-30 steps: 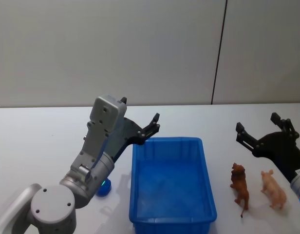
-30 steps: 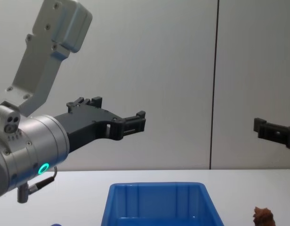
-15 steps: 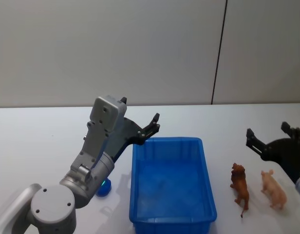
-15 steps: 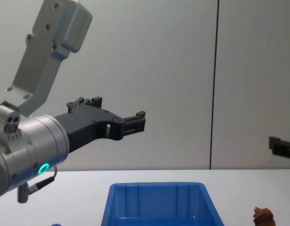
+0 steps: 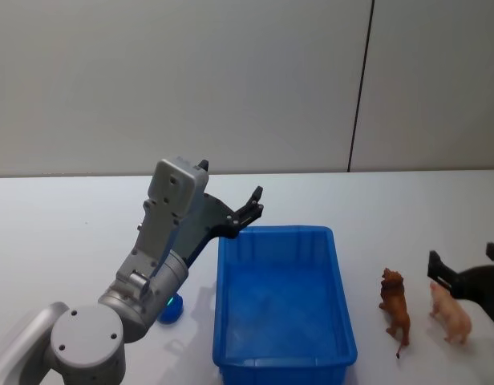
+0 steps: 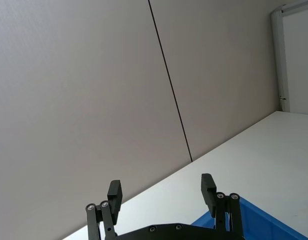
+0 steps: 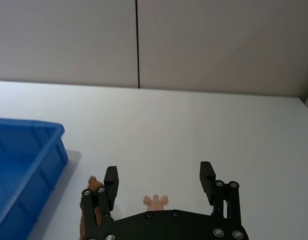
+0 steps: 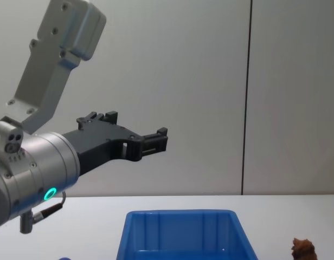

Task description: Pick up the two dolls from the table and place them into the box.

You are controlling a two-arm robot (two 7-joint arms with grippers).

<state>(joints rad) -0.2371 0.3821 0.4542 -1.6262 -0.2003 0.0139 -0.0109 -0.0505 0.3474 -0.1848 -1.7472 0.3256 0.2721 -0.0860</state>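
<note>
My right gripper (image 7: 159, 175) gapes empty; pale doll (image 5: 451, 311) just at its six o'clock, lying eleven-to-five; left gripper (image 6: 161, 186) idles open by the box (image 5: 275, 233).

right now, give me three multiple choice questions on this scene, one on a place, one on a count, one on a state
1. Where do the reddish-brown toy figure and the pale pink toy figure stand?
A. in the bright blue rectangular plastic bin
B. on the plain white table, right of the bin
C. on the table, left of the bin

2. How many things lie in the bin?
A. none
B. one
C. two

3. How are the right gripper's jaws?
A. shut on the brown figure
B. open and empty
C. shut on the pink figure

Answers: 1 B, both figures stand on the table at the bin's right side. 2 A, the bin's floor is bare. 3 B, the jaws stand apart near the pink figure, gripping nothing; the left gripper, also open, hangs by the bin's far left corner.
</note>
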